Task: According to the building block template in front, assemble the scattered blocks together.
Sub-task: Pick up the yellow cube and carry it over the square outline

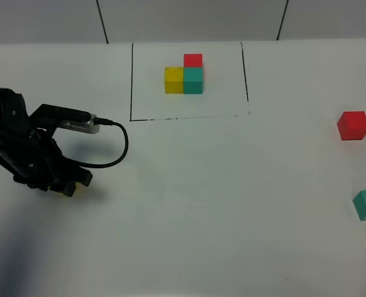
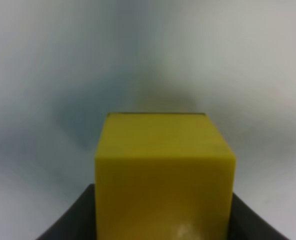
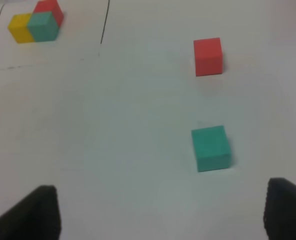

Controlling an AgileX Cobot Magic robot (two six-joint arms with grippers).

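Yellow cube (image 2: 164,175), seemingly light, rigid and smooth, is clamped on opposite faces by the left fingers (image 2: 70,226); the right fingers (image 3: 34,214) hang open over the desk (image 1: 201,216).

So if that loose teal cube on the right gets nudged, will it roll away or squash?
Probably neither. The teal cube sits on a flat face with square edges, so it should slide rather than roll. Its crisp shape suggests it is rigid. The matte faces look easy to grip.
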